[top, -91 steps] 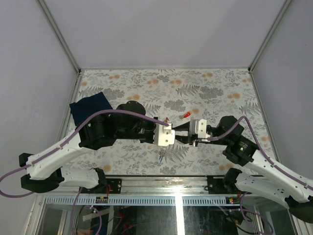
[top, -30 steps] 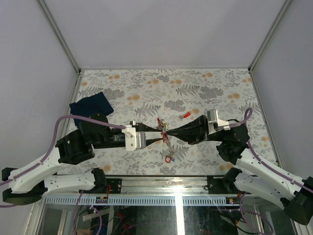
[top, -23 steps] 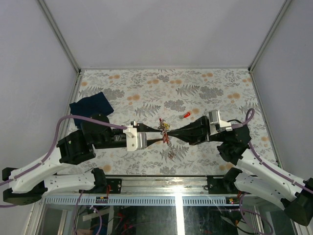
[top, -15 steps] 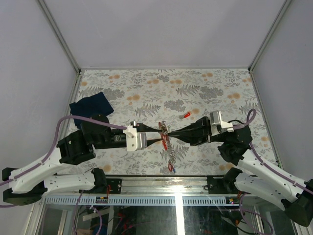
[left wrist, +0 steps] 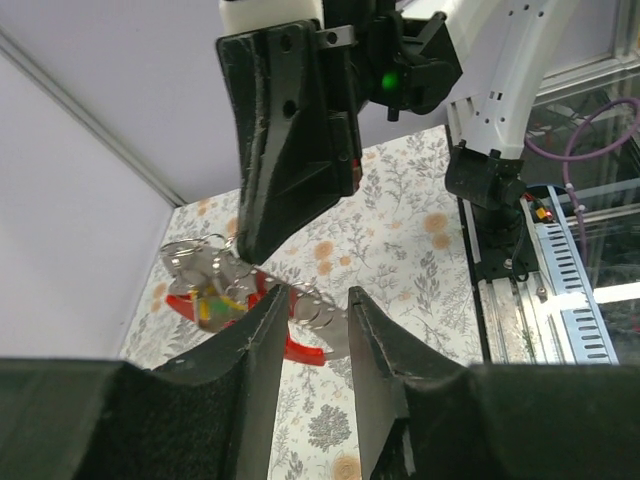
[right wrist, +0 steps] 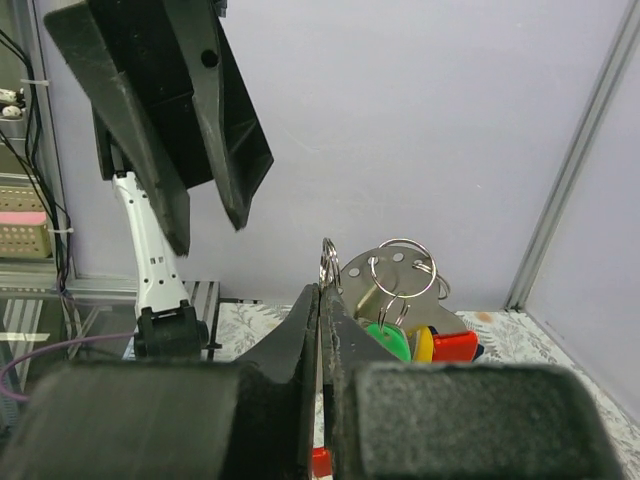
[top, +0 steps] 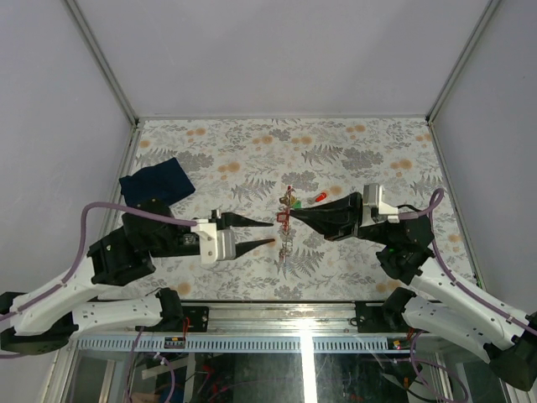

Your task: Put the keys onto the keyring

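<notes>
keyring (top: 288, 205) now only in right end effector (top: 295, 216)

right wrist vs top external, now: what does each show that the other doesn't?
Clearer in right wrist: a distinct green tag, yellow tag and red tag hanging by the keyring and its grey fob. Top external only: a navy cloth and a small red item lying on the table. Both: the right gripper shut on the keyring, and the left gripper open, apart from it.
</notes>
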